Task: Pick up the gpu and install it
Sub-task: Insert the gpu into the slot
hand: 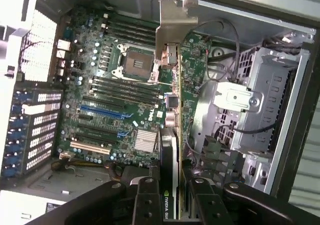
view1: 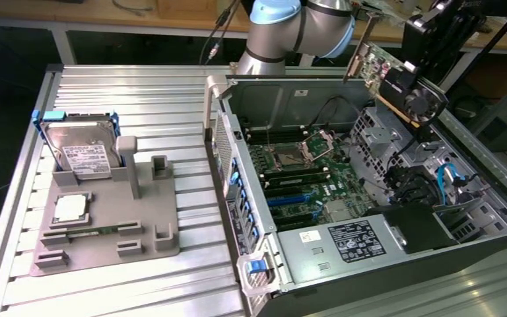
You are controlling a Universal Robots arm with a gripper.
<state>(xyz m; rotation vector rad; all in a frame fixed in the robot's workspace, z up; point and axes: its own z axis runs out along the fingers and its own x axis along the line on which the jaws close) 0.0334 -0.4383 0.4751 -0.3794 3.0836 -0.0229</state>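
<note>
The gpu [view1: 379, 69], a green-backed card with a black fan and a silver end bracket, hangs tilted above the far right corner of the open computer case [view1: 491, 228]. My gripper [view1: 412, 66] is shut on the card's fan end. In the wrist view the gpu [hand: 169, 150] is seen edge-on between my fingers [hand: 147, 202], its bracket pointing away from me. My gripper [hand: 172, 197] holds it high above the case, well away from the blue expansion slots [hand: 102, 112]. The card touches nothing in the case.
A grey fixture [view1: 161, 231] on the slatted metal table at the exterior view's left holds a hard drive in a blue frame [view1: 82, 148], a processor [view1: 70, 208] and a memory stick [view1: 90, 231]. Inside the case are a power supply [view1: 346, 241], a drive cage [hand: 260, 100] and cables.
</note>
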